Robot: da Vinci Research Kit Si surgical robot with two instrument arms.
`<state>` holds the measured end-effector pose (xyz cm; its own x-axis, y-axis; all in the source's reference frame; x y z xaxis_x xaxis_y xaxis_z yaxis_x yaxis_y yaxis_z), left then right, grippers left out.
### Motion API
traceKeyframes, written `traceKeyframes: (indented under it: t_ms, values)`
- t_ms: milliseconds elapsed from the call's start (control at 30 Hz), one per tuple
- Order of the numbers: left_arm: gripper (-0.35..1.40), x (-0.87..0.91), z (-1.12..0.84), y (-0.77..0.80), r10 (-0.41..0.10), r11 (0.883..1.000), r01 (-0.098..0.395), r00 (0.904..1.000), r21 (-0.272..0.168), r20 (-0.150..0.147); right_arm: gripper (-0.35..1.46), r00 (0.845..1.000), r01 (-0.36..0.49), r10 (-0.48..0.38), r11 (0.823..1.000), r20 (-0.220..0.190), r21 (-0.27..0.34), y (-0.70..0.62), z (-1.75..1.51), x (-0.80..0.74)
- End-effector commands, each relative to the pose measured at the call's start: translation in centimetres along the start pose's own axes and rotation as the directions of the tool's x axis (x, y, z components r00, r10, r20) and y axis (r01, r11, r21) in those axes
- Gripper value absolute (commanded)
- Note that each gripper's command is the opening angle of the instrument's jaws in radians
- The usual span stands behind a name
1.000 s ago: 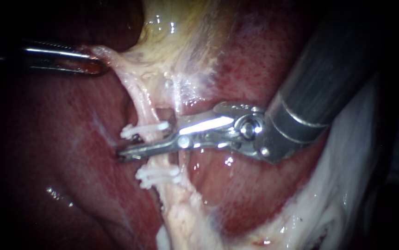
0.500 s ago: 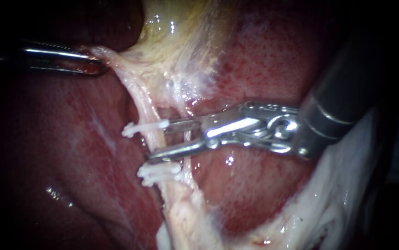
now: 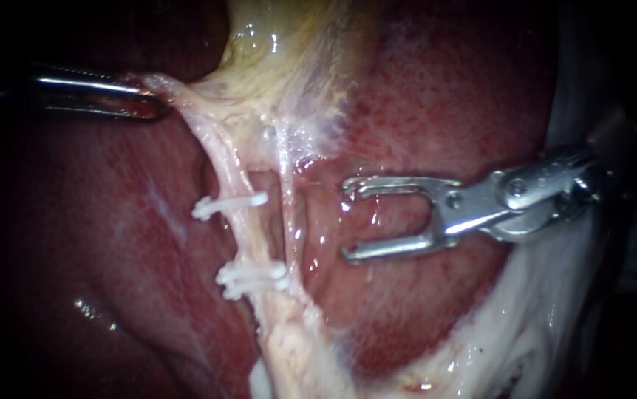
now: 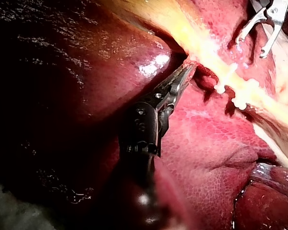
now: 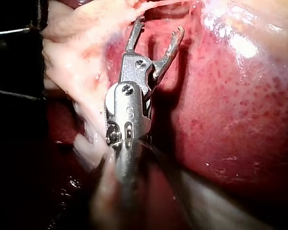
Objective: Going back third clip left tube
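The left tube (image 3: 248, 236) runs pale and taut down over the liver (image 3: 111, 244). An upper white clip (image 3: 230, 205) and a thicker lower white clip (image 3: 252, 278) cross it. A thinner strand, the right tube (image 3: 287, 214), lies just beside it. My right instrument (image 3: 348, 218) stands to the right of both tubes, its jaws open and empty; the right wrist view shows the same wide gap in my right instrument (image 5: 156, 26). My left instrument (image 3: 148, 103) is shut on the pale tissue at the tube's upper end, as my left instrument (image 4: 187, 72) also shows in its wrist view.
The yellowish gallbladder (image 3: 281, 66) hangs above the tubes. White fatty tissue (image 3: 540, 325) lies below and behind the right instrument's shaft. Red liver surface (image 3: 407, 295) fills the space between the tubes and the right jaws.
My right instrument has drawn back to the right, off the left tube between the two clips, and its jaws have spread wider. The left instrument and the clips have not moved.
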<state>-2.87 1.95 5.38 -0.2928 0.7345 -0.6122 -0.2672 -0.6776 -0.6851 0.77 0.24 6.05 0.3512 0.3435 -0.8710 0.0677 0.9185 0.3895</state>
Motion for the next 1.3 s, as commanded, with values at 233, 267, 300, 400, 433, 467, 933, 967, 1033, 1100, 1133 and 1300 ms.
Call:
traceKeyframes:
  t_ms: [233,267,300,400,433,467,933,967,1033,1100,1133,1300]
  values:
    - [-0.35,0.0,0.01,-0.01,0.0,1.0,0.0,1.0,0.0,0.0,0.5,0.999,0.023,-0.023,1.0,0.034,0.017,-0.01,-0.21,0.0]
    - [-0.35,-0.01,0.01,-0.01,0.0,1.0,0.0,1.0,0.0,0.0,0.5,0.999,0.022,-0.023,1.0,0.035,0.014,-0.01,-0.23,0.0]
    - [-0.35,-0.02,0.03,-0.02,0.001,1.0,-0.001,1.0,0.001,0.0,0.5,0.999,0.022,-0.023,1.0,0.034,0.015,-0.01,-0.24,0.01]
    - [-0.35,-0.09,0.12,-0.06,0.005,1.0,-0.005,1.0,0.006,-0.001,0.5,0.999,0.022,-0.023,1.0,0.035,0.013,-0.02,-0.26,0.01]
    - [-0.35,-0.12,0.15,-0.07,0.007,1.0,-0.007,1.0,0.008,-0.002,0.5,0.999,0.022,-0.023,1.0,0.035,0.013,-0.02,-0.27,0.0]
    - [-0.35,-0.15,0.19,-0.09,0.009,1.0,-0.009,1.0,0.014,-0.003,0.5,0.999,0.022,-0.023,1.0,0.035,0.014,-0.02,-0.27,0.0]
    - [-0.35,-0.49,0.7,-0.26,0.019,1.0,-0.019,0.9998,-0.005,0.012,0.5,0.999,0.022,-0.022,1.0,0.034,0.014,-0.02,-0.3,0.0]
    - [-0.35,-0.5,0.7,-0.27,0.019,1.0,-0.019,0.9997,-0.005,0.012,0.5,0.999,0.022,-0.022,1.0,0.034,0.015,-0.02,-0.31,0.0]
    - [-0.35,-0.5,0.71,-0.27,0.019,1.0,-0.019,0.9997,-0.005,0.012,0.5,0.999,0.021,-0.021,1.0,0.034,0.014,-0.01,-0.31,0.01]
    - [-0.35,-0.5,0.71,-0.28,0.019,1.0,-0.019,0.9997,-0.005,0.012,0.5,0.999,0.02,-0.021,1.0,0.034,0.015,-0.01,-0.32,0.02]
    - [-0.35,-0.5,0.71,-0.27,0.019,1.0,-0.019,0.9997,-0.005,0.012,0.5,0.999,0.02,-0.02,1.0,0.034,0.015,-0.01,-0.32,0.03]
    - [-0.35,-0.49,0.69,-0.28,0.018,1.0,-0.018,0.9997,-0.007,0.013,0.5,0.999,0.017,-0.017,1.0,0.034,0.014,0.0,-0.33,0.08]
